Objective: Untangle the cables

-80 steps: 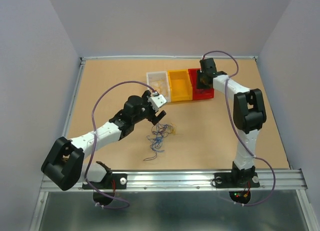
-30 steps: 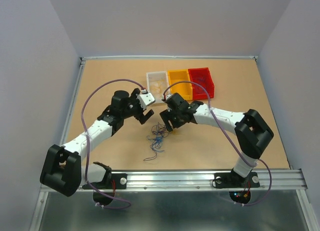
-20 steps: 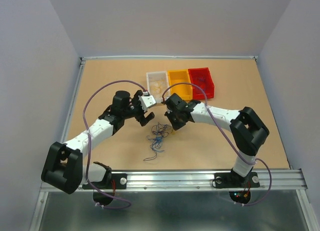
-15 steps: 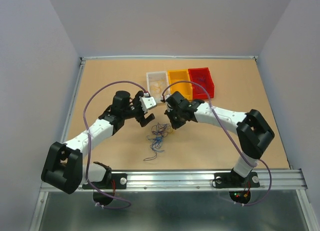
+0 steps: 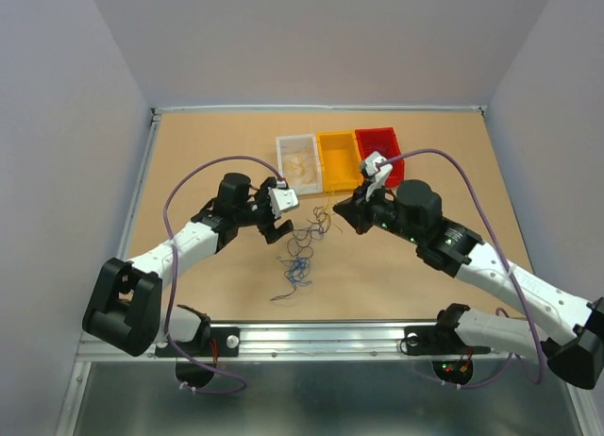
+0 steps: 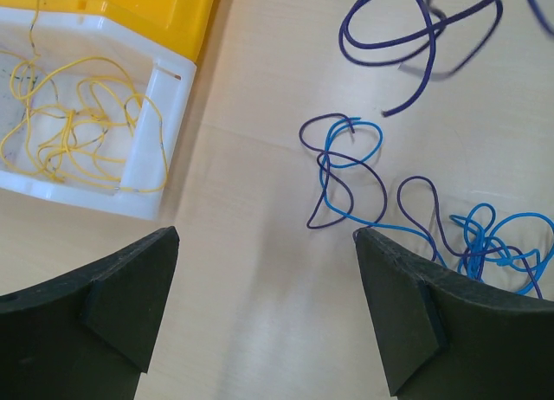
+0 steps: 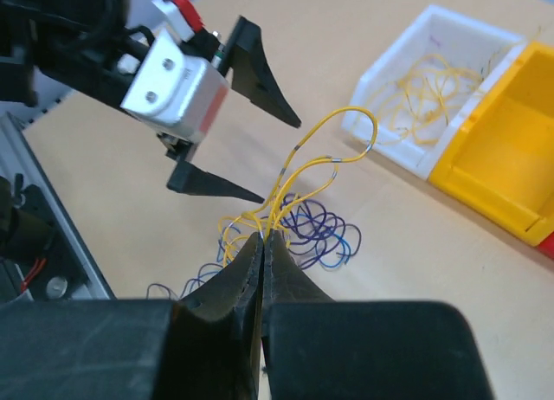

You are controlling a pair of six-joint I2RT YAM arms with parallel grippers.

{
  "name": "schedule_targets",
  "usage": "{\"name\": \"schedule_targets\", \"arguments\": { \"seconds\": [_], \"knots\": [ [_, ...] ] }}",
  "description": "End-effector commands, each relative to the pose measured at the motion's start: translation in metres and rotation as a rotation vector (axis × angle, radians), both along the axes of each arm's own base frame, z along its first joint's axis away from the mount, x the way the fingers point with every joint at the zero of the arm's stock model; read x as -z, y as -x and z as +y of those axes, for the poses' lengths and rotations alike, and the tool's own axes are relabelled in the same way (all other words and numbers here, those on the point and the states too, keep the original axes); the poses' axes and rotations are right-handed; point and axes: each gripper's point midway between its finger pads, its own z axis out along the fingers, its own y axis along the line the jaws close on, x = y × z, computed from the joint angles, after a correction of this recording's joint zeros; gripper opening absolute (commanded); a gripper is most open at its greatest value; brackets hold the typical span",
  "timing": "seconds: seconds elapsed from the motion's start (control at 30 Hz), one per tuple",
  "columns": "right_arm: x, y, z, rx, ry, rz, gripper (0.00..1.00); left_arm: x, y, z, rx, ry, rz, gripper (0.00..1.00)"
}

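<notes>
The cables are a tangle (image 5: 298, 262) of thin yellow, blue and purple wires on the table between the arms. My right gripper (image 7: 262, 236) is shut on a few yellow wires (image 7: 332, 137), which loop up from its tips above the purple and blue strands (image 7: 317, 230). In the top view the right gripper (image 5: 348, 209) hangs just right of the tangle. My left gripper (image 6: 266, 244) is open over bare table, with blue (image 6: 351, 171) and purple (image 6: 407, 38) wires just beyond its fingers. From above, the left gripper (image 5: 285, 223) sits at the tangle's upper left.
Three small bins stand in a row behind the tangle: a white bin (image 5: 285, 162) holding yellow wires (image 6: 74, 127), a yellow bin (image 5: 340, 159) and a red bin (image 5: 379, 145). A raised rim (image 5: 146, 191) borders the table.
My right gripper has shut on the yellow wires and risen, lifting them from the tangle. The left gripper edged closer to the tangle and stayed open.
</notes>
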Motion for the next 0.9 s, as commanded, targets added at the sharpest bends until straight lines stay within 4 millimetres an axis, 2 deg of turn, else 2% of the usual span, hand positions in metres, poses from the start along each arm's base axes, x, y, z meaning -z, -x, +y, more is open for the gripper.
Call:
{"name": "schedule_targets", "arguments": {
  "seconds": [0.0, 0.17, 0.2, 0.27, 0.3, 0.37, 0.5, 0.6, 0.7, 0.87],
  "knots": [
    [-0.051, 0.010, 0.004, -0.057, -0.179, -0.158, 0.00, -0.009, 0.001, -0.007, 0.043, 0.022, -0.034, 0.95],
    [-0.049, 0.014, 0.012, -0.104, -0.194, -0.144, 0.01, -0.021, 0.005, -0.009, 0.051, 0.068, -0.068, 0.96],
    [-0.049, 0.015, 0.014, -0.114, -0.195, -0.137, 0.01, -0.023, 0.011, -0.008, 0.053, 0.082, -0.085, 0.97],
    [-0.047, 0.018, 0.019, -0.142, -0.196, -0.122, 0.00, -0.036, 0.013, -0.010, 0.061, 0.129, -0.141, 0.99],
    [-0.048, 0.019, 0.020, -0.148, -0.201, -0.120, 0.01, -0.047, 0.017, -0.010, 0.074, 0.153, -0.184, 0.99],
    [-0.048, 0.021, 0.021, -0.160, -0.207, -0.119, 0.01, -0.049, 0.028, -0.009, 0.109, 0.176, -0.232, 0.99],
    [-0.049, 0.021, 0.020, -0.154, -0.210, -0.122, 0.01, -0.067, 0.050, -0.006, 0.172, 0.212, -0.369, 0.99],
    [-0.050, 0.022, 0.020, -0.161, -0.218, -0.124, 0.01, -0.062, 0.071, -0.006, 0.257, 0.230, -0.428, 0.99],
    [-0.051, 0.025, 0.023, -0.181, -0.223, -0.121, 0.00, -0.067, 0.073, -0.006, 0.248, 0.267, -0.466, 0.99],
    [-0.051, 0.026, 0.024, -0.189, -0.228, -0.118, 0.00, -0.075, 0.061, -0.013, 0.212, 0.305, -0.420, 0.99]
  ]
}}
